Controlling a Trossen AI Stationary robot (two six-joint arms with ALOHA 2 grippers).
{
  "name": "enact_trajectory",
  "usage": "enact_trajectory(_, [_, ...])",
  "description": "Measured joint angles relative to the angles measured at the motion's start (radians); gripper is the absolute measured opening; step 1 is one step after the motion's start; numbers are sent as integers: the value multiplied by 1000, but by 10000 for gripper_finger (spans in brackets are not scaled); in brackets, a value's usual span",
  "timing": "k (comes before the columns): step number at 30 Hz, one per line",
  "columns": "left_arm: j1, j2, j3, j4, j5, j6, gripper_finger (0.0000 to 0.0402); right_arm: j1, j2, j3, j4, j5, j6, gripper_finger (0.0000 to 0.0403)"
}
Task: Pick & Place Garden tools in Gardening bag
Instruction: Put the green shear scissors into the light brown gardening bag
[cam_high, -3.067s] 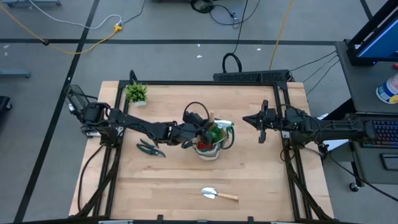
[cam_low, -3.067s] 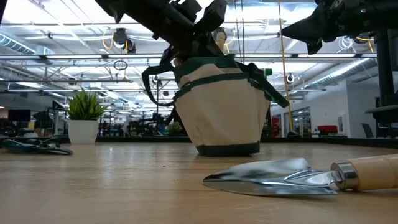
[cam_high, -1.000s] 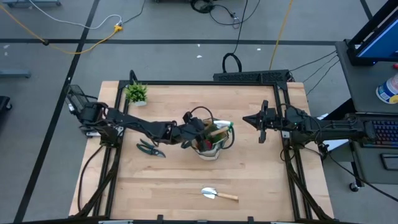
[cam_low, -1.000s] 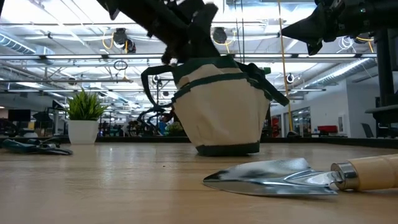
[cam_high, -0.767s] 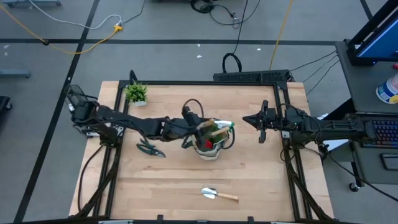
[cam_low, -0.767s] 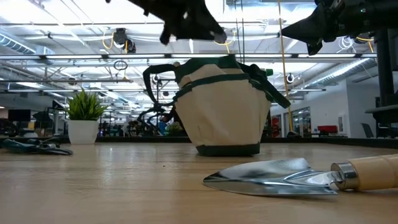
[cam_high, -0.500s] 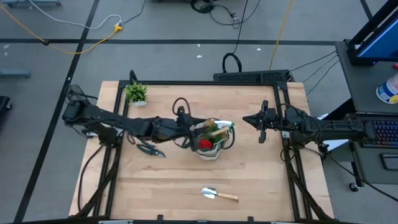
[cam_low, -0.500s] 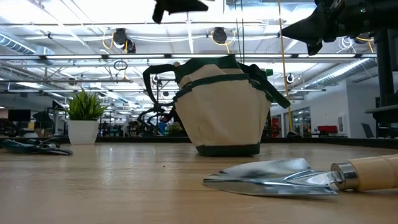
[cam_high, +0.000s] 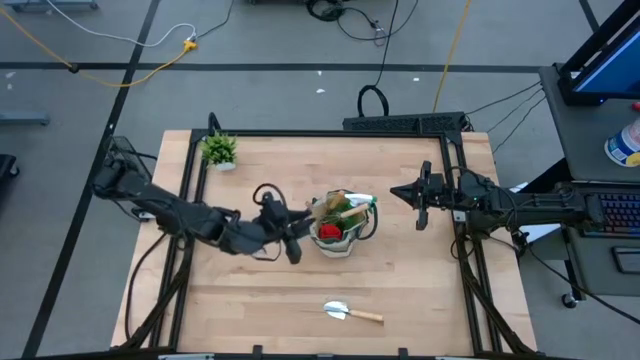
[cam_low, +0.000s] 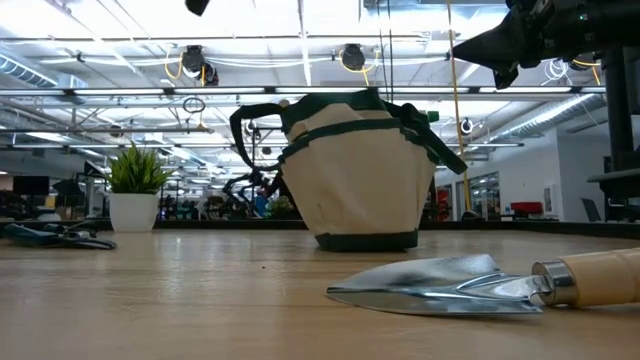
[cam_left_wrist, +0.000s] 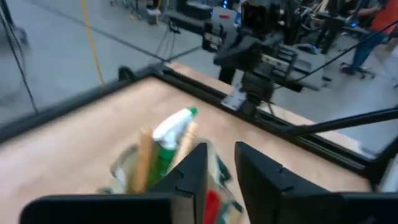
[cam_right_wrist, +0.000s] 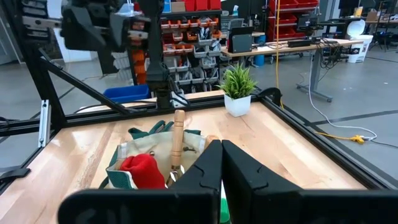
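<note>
Pulling back from the gardening bag (cam_high: 340, 225), the left gripper (cam_high: 292, 243) now hangs above the bare wood just beside the tote, where a second ago it was reaching into the bag's mouth. Its fingers (cam_left_wrist: 186, 177) stand a little apart with nothing between them, so the tool it carried in appears to have been let go inside. The bag sits upright near the middle of the table (cam_high: 400, 290), already holding a red glove (cam_high: 328, 231), a green spray bottle (cam_high: 358, 204) and a wooden handle (cam_right_wrist: 178, 140). Two tools are left outside: a trowel (cam_high: 352, 313) lying near the table's front edge, well apart from the bag, and the dark pruning shears (cam_low: 55, 236), seen from table height beside the potted plant (cam_high: 219, 150). The right gripper (cam_high: 421, 196) waits at the table's right side, fingers pressed together, unmoved. With one drop finished, the left arm seems free to go for the shears, which lie close beneath it.
</note>
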Motion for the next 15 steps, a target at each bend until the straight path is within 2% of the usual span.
enact_trajectory(9, [-81,2,0,-34,12,-245,7,0,0,0,0,0,0,0])
enact_trajectory(15, [-125,2,0,-35,6,-359,4,0,0,0,0,0,0,0])
